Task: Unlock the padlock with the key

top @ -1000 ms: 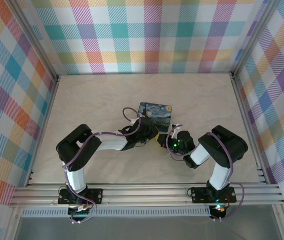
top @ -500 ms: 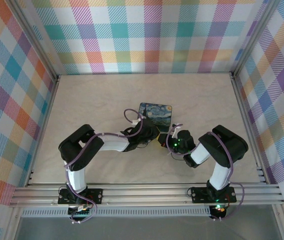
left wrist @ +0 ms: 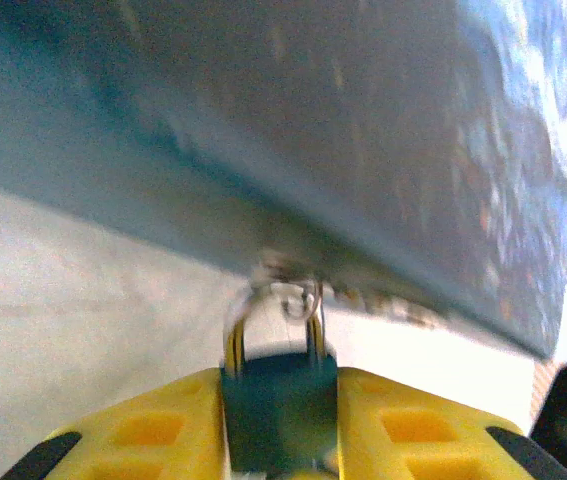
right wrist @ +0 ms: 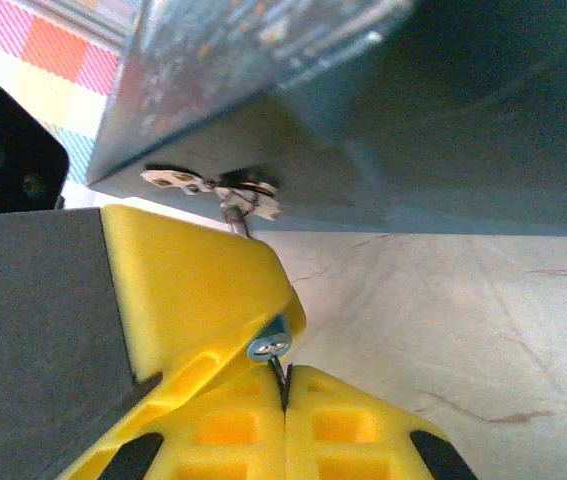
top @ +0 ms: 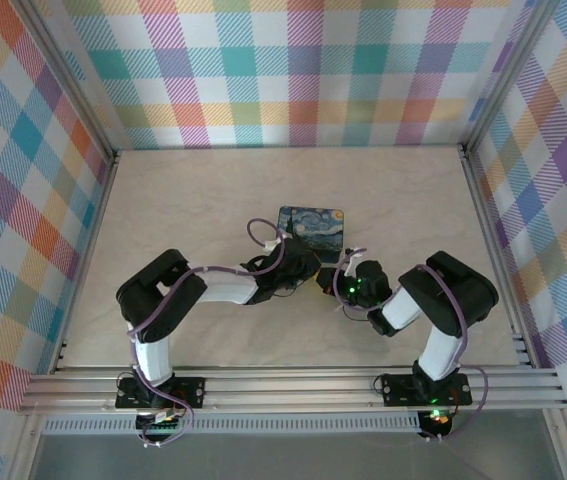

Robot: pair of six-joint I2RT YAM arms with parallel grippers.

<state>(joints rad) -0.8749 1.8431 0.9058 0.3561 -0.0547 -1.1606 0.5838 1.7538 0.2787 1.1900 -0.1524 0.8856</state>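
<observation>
Left pincer (left wrist: pixel 281 388) shifted right — gripping padlock (left wrist: pixel 277 415), right pincer (right wrist: pixel 284 388) pinching key (right wrist: pixel 268 347)

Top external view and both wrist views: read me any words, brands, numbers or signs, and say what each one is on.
No readable text in any of them.
Dark-blue starry-night printed rectangular box: painted picture, no lettering.
Small blue padlock: blurred, no marking legible.
Tiny silvery key: too small to tell.

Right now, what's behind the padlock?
Behind the padlock stands the painted box, its hasp at the shackle's top. The left gripper's fingers hide the padlock's flanks.
</observation>
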